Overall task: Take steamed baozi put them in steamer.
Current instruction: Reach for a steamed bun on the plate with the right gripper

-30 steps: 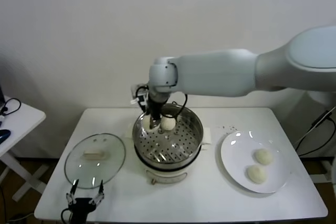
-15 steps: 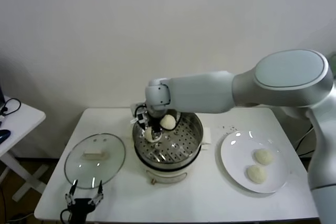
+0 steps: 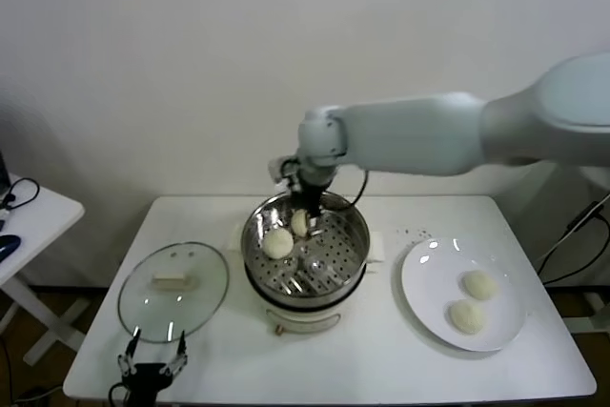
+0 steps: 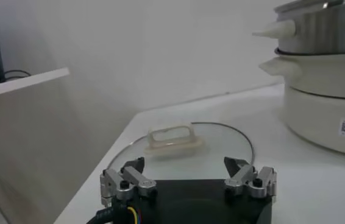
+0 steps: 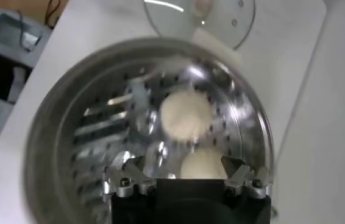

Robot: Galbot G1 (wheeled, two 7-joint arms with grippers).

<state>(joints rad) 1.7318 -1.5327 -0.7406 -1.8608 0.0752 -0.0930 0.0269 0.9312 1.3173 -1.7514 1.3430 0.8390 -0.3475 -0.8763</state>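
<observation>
Steel steamer point(image 3: 305, 245) is seen holding two buns point(image 3: 277, 243), touching; two more are left on the plate point(image 3: 419, 302). Right gripper point(image 5: 184, 178) is held above the buns in the steamer, fingers spread, empty. Left gripper point(image 4: 188, 180) is parked open beside the lid point(image 4: 178, 152).

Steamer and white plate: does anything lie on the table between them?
In the head view, the cooker's pale side handle sticks out on the steamer's plate side. Beyond it the table is bare up to the white plate.
</observation>
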